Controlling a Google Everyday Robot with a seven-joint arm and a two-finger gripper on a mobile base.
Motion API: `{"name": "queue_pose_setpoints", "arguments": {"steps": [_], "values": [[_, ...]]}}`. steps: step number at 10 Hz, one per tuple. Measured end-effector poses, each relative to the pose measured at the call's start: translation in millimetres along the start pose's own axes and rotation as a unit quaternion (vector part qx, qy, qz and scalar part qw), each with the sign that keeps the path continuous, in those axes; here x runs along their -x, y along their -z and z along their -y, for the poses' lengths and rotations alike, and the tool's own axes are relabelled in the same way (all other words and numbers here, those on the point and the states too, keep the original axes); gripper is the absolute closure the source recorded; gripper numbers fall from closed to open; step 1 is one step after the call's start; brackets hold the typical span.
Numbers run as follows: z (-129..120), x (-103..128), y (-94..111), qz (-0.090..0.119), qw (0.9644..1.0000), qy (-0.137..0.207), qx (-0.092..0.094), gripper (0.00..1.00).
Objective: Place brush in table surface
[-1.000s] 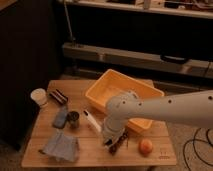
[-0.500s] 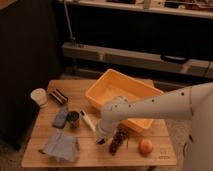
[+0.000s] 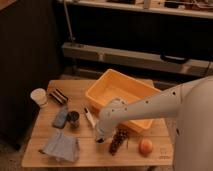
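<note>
The brush is a slim white stick lying at a slant on the wooden table surface, between the small dark can and the yellow bin. My gripper points down at the end of the white arm, right at the brush's near end and just left of the dark grape bunch. The arm's wrist covers the brush's near tip, so I cannot tell whether the gripper touches it.
A white cup and a dark striped block stand at the back left. A small blue-grey object lies beside the can. A blue cloth lies front left. An orange fruit sits front right.
My gripper has moved left, from above the grape bunch to just left of it. The brush has moved with my gripper; the other objects have stayed in place.
</note>
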Motion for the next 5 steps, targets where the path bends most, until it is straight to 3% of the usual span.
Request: {"name": "queue_pose_setpoints", "arguments": {"steps": [3, 4, 5], "values": [[-3.8, 3.0, 0.4, 0.001, 0.9999, 0.005, -0.013, 0.28], [-4.5, 3.7, -0.6, -0.002, 0.9998, 0.006, -0.016, 0.21], [-3.3, 3.7, -2.0, -0.007, 0.9998, 0.005, -0.018, 0.2]]}}
